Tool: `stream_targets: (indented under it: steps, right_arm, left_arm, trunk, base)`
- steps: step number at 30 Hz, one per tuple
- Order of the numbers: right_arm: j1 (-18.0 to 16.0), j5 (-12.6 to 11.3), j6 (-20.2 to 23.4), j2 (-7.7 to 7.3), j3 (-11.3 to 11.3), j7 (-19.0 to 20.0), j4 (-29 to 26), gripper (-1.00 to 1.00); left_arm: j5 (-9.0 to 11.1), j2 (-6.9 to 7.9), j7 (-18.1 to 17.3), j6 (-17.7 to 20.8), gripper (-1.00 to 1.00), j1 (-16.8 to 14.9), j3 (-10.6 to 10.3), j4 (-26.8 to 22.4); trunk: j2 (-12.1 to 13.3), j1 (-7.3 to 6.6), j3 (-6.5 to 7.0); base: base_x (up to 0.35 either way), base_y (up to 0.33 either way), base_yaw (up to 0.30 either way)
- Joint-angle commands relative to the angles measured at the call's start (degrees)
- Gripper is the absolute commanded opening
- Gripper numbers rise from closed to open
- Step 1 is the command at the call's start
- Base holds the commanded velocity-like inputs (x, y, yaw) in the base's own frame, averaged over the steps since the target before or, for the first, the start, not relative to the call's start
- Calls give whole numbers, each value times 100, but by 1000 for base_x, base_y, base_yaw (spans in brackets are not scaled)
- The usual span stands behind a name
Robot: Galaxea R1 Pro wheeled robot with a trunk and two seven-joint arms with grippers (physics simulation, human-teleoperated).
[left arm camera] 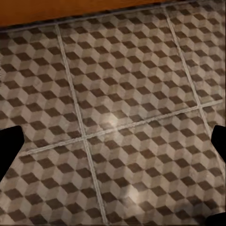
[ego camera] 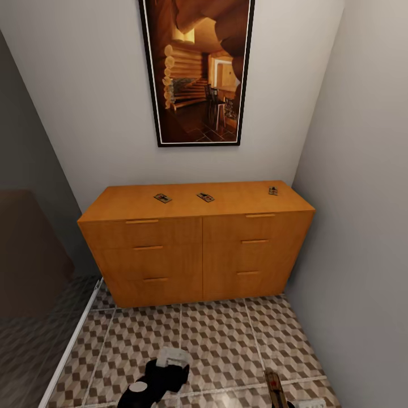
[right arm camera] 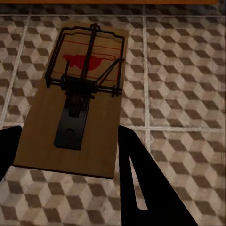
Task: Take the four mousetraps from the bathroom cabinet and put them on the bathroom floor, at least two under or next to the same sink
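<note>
On top of the cabinet point(ego camera: 195, 238) three mousetraps sit in a row: left trap point(ego camera: 162, 198), middle trap point(ego camera: 205, 197), right trap point(ego camera: 273, 191). A fourth trap point(right arm camera: 77, 101) is pinched between the right gripper point(right arm camera: 70, 162) fingers, board flat, wire side up, hanging over the bathroom floor point(ego camera: 221, 340) (probably kept level so it sets down flat). In the head view its tan edge point(ego camera: 274, 388) shows low, near the right wall. Left gripper point(left arm camera: 113, 141) is spread wide, nothing between its dark tips, aimed at bare tile just in front of the cabinet base. Sink location unknown from these views, so where to put the trap down stays an open call.
</note>
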Motion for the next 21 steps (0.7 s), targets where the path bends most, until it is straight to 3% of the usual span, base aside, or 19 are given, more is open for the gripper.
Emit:
stream_targets:
  steps: [1, 6, 9, 13, 16, 17, 18, 21]
  right_arm:
    - [-1, -86, -22, -1, 48, -2, 2, -100]
    - [3, -103, -34, 11, 46, -93, -15, -100]
    - [4, -111, -36, 17, 47, -105, -22, -100]
    - [4, -111, -37, 31, 48, -108, -31, -100]
    - [4, -111, -34, 38, 48, -116, -33, -100]
    - [4, -109, -32, 40, 48, -120, -33, -100]
    - [4, -101, -30, 43, 48, -125, -35, -100]
    - [4, -83, -26, 44, 48, -125, -40, -100]
  left_arm:
    - [-29, -6, 13, 128, 100, -166, -45, -76]
    - [-52, -19, 53, 544, 100, -660, -104, -276]
    - [-71, -23, 309, 773, 100, -928, -115, -495]
    - [-70, -24, 633, 874, 100, -1059, -125, -781]
    - [-68, -21, 683, 886, 100, -1080, -173, -853]
    - [-68, -19, 694, 888, 100, -1085, -233, -872]
    - [-67, -17, 711, 892, 100, -1091, -445, -906]
    - [-67, -14, 724, 893, 100, -1093, -566, -956]
  trunk:
    - [-3, 0, -6]
    - [-3, 0, -6]
    - [-3, 0, -6]
    - [-3, 0, -6]
    - [-3, 0, -6]
    - [-3, 0, -6]
    - [-3, 0, -6]
    - [-3, 0, -6]
  base:
    - [0, 0, 0]
    - [0, 0, 0]
    - [0, 0, 0]
    - [0, 0, 0]
    - [0, 0, 0]
    - [0, 0, 0]
    - [0, 0, 0]
    - [0, 0, 0]
